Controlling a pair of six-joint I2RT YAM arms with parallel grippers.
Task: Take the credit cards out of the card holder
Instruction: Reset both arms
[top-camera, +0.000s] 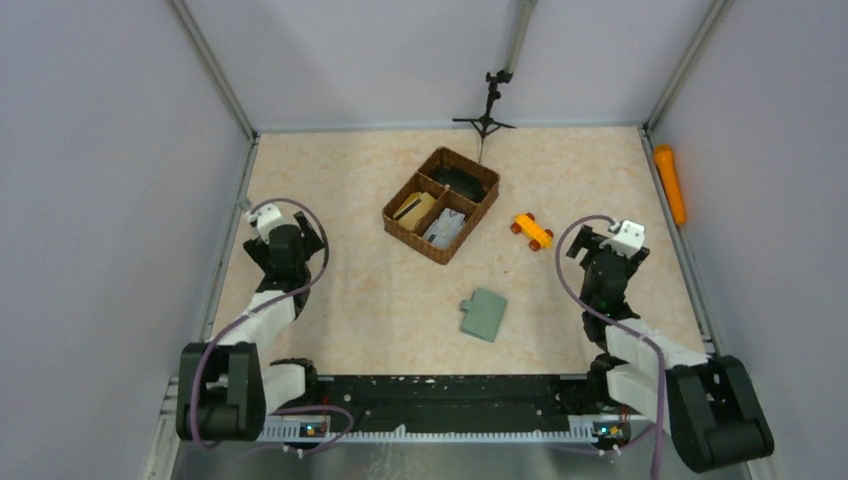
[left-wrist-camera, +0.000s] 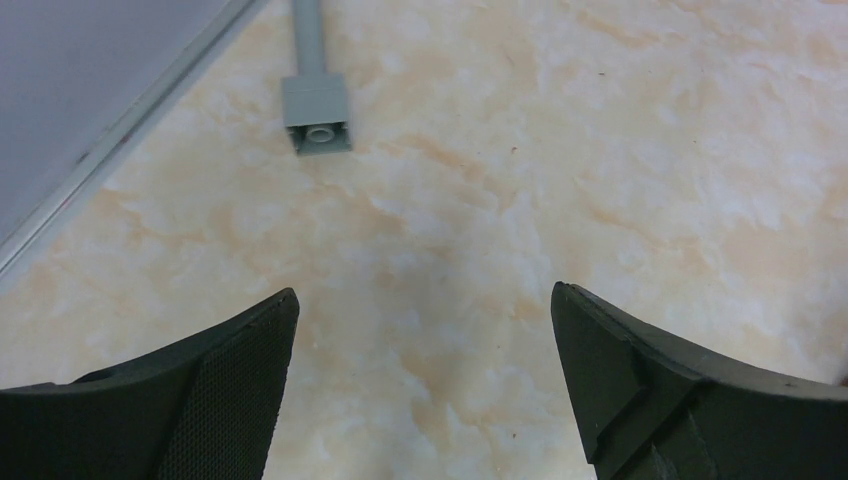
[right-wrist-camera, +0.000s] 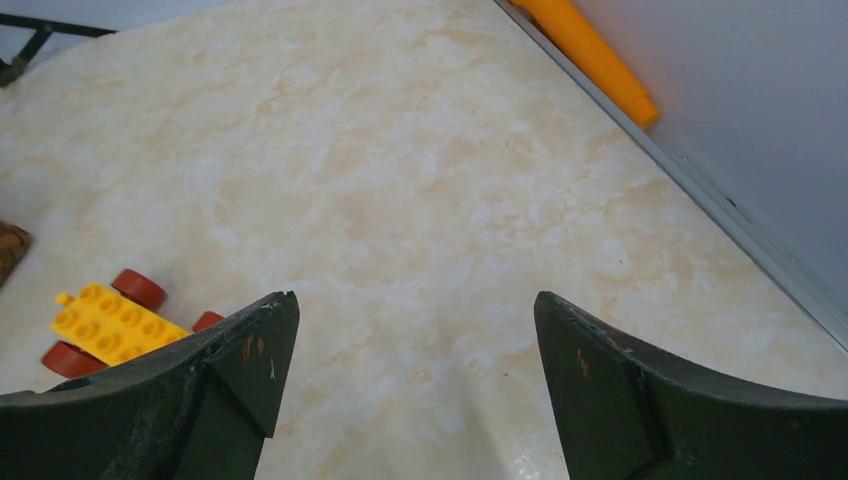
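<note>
The card holder (top-camera: 484, 314) is a flat grey-green wallet lying folded shut on the marble table, in front of centre. The credit cards are hidden; none shows outside it. My left gripper (top-camera: 268, 228) (left-wrist-camera: 424, 300) hangs over bare table at the far left, well away from the holder, open with nothing between its fingers. My right gripper (top-camera: 620, 240) (right-wrist-camera: 415, 300) is at the right side, also open and empty over bare table. The holder appears in neither wrist view.
A brown wicker tray (top-camera: 404, 228) with three compartments stands behind centre, holding a yellow block, a pale item and a dark item. An orange toy block on red wheels (top-camera: 532, 230) (right-wrist-camera: 105, 327) lies left of the right gripper. An orange cylinder (top-camera: 670, 183) (right-wrist-camera: 595, 55) lies along the right wall. A small black tripod (top-camera: 486, 118) stands at the back. A grey peg (left-wrist-camera: 317, 112) is by the left edge.
</note>
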